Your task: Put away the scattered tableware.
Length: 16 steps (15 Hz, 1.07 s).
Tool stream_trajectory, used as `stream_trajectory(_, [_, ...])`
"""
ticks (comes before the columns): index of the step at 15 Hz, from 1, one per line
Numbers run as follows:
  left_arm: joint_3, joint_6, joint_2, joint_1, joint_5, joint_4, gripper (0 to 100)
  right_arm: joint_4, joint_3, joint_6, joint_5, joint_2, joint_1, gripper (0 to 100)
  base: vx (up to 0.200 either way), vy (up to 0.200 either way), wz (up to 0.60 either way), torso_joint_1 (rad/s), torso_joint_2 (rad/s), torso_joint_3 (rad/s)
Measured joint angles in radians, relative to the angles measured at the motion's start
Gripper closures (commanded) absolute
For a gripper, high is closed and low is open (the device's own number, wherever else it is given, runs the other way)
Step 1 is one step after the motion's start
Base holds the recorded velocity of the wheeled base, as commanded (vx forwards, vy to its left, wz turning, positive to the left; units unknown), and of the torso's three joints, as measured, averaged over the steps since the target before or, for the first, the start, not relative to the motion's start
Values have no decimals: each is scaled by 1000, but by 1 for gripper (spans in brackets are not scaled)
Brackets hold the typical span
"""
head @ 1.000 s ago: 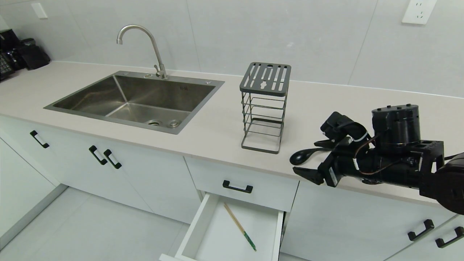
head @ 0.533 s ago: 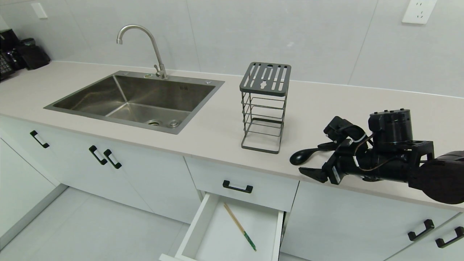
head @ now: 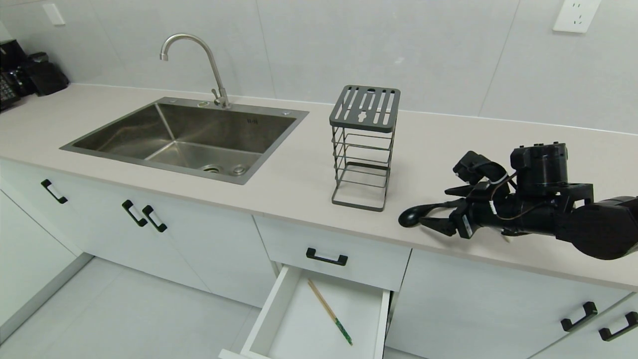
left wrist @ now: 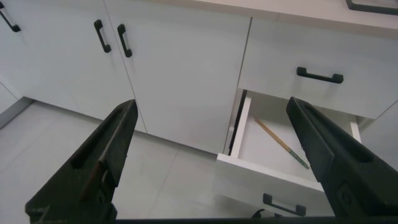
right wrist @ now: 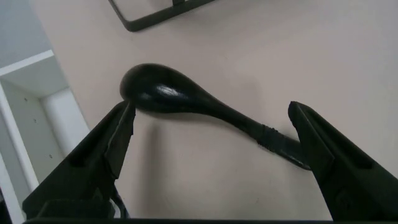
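A black spoon (head: 411,216) lies on the beige countertop (head: 299,184) near its front edge, bowl toward the sink side. My right gripper (head: 446,208) hovers low over the handle, open, one finger on each side of it. In the right wrist view the spoon (right wrist: 168,96) lies just ahead of the open gripper (right wrist: 214,162), its handle running between the fingers. A pair of chopsticks (head: 330,312) rests in the open drawer (head: 264,319) below the counter. My left gripper (left wrist: 214,162) hangs open in front of the cabinets, facing that drawer (left wrist: 239,140) and the chopsticks (left wrist: 280,143).
A dark wire rack (head: 363,147) stands on the counter left of the spoon. Farther left are the steel sink (head: 109,144) and faucet (head: 199,55). Black appliances (head: 25,75) sit at the far left. The pulled-out drawer juts into the floor space.
My right gripper has moved back over the counter and a little to the right, its lower finger coming in from beyond the counter edge to straddle the spoon's handle. The spoon has not moved.
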Motion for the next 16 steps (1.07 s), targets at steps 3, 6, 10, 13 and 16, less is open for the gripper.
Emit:
stream_trajectory(3, [0, 0, 0, 0, 0, 0, 0, -2, -4, -2, 25, 23, -6, 0, 0, 0, 0, 0, 0, 0])
stream_trajectory(6, [0, 0, 0, 0, 0, 0, 0, -3, -28, -2, 33, 51, -6, 0, 0, 0, 0, 0, 0, 0])
stream_trajectory(10, [0, 0, 0, 0, 0, 0, 0, -7, -64, -2, 57, 101, -5, 0, 0, 0, 0, 0, 0, 0])
stream_trajectory(13, [0, 0, 0, 0, 0, 0, 0, -11, -98, -1, 58, 136, -4, 0, 0, 0, 0, 0, 0, 0])
stream_trajectory(16, [0, 0, 0, 0, 0, 0, 0, -15, -101, -1, 60, 147, -3, 100, 0, 0, 0, 0, 0, 0])
